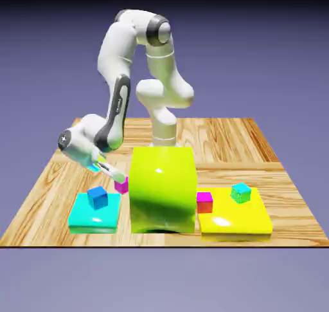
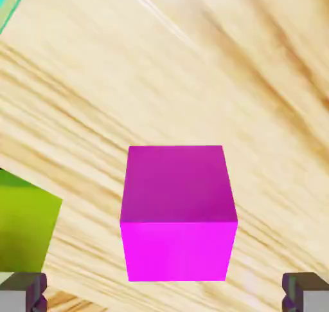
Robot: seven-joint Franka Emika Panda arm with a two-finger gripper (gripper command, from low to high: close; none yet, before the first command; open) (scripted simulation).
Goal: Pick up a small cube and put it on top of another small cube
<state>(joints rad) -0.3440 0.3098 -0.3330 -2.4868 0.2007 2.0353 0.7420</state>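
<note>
Both fingertips [image 2: 23, 290] spread wide of magenta cube [image 1: 121, 186] beside lime block [image 1: 162, 188]; centre, descend straight, then pinch squarely.

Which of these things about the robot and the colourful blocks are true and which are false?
1. The tool is open, with the magenta cube sitting between its two tips. True.
2. The magenta cube is already stacked on the blue cube. False: it rests on the wooden table, apart from the blue one.
3. The blue cube sits on the flat cyan slab. True.
4. The teal cube sits on top of the big lime-green block. False: it sits on the flat yellow slab.
5. The pink cube with a red side is on the yellow slab, next to the lime-green block. True.
</note>
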